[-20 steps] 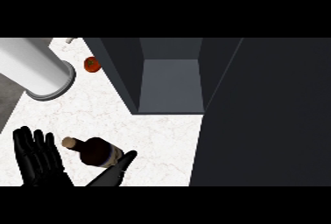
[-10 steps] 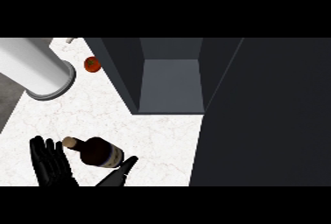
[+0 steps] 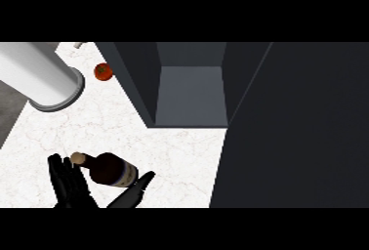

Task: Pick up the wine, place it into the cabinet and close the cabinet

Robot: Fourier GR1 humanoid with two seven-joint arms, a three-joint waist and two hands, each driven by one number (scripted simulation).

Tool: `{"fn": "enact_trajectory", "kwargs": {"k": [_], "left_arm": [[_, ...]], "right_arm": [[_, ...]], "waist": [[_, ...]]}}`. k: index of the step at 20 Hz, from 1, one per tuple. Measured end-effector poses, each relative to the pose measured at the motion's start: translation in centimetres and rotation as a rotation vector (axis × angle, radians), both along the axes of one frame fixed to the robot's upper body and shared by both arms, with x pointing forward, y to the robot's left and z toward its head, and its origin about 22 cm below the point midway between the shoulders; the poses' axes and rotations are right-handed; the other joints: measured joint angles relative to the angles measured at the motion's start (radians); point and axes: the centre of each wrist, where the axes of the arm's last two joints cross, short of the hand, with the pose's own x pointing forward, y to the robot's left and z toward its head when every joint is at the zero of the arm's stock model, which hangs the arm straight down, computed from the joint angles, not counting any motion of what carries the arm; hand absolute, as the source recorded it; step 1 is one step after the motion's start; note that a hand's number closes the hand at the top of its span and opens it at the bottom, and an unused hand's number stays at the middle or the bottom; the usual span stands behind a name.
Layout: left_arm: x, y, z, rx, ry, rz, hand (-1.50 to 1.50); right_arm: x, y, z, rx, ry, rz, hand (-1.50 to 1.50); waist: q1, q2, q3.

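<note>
While the wine bottle (image 3: 110,169) still stands on the marble counter (image 3: 144,132), you can see that your hand (image 3: 71,183) has drawn in against it since a second ago. Back then the fingers stood a little apart from the bottle's neck; now they lie right alongside the pale cork end, on the far side from the cabinet (image 3: 189,83), and the thumb (image 3: 135,190) reaches up beside the bottle's body on the cabinet side. The hand is still mostly open, fingers fairly straight, bracketing the bottle rather than wrapped round it, so judge the grasp as begun but not closed. Which arm this is you cannot tell for certain from the view, though its place at the lower left suggests the left; no other hand shows.

The bottle itself has not shifted: it stands upright just outside the cabinet's open front, down and to the left of it, neck pointing up. The cabinet stands open, its grey shelf bare in view, and its dark door (image 3: 296,127) swings out to the right of the bottle.

Beyond the cabinet's left wall sit a small red tomato-like thing (image 3: 104,71) and a large white cylinder (image 3: 39,78), both well apart from the bottle and out of your path.

You likely need to curl the fingers round the bottle before lifting toward the shelf.
</note>
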Motion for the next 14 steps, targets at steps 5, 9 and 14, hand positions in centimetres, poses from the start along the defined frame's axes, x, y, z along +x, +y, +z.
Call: {"fn": "enact_trajectory", "kwargs": {"k": [5, 9, 14], "left_arm": [[0.2, 0.1, -2.5, -0.020, 0.022, 0.010, -1.50], [0.1, 1.6, -4.6, -0.043, 0.013, 0.010, -1.50], [-0.3, 3.5, -7.7, -0.104, -0.021, -0.004, -1.50]], "right_arm": [[0.0, 0.1, 0.1, -0.001, -0.005, 0.002, -1.50], [0.0, 0.1, -0.1, 0.000, 0.003, 0.000, -1.50], [-0.1, 0.0, -0.2, -0.005, 0.006, -0.004, -1.50]], "waist": [[0.004, -0.001, -0.001], [0.006, -0.001, 0.000], [0.003, 0.000, 0.001]]}}
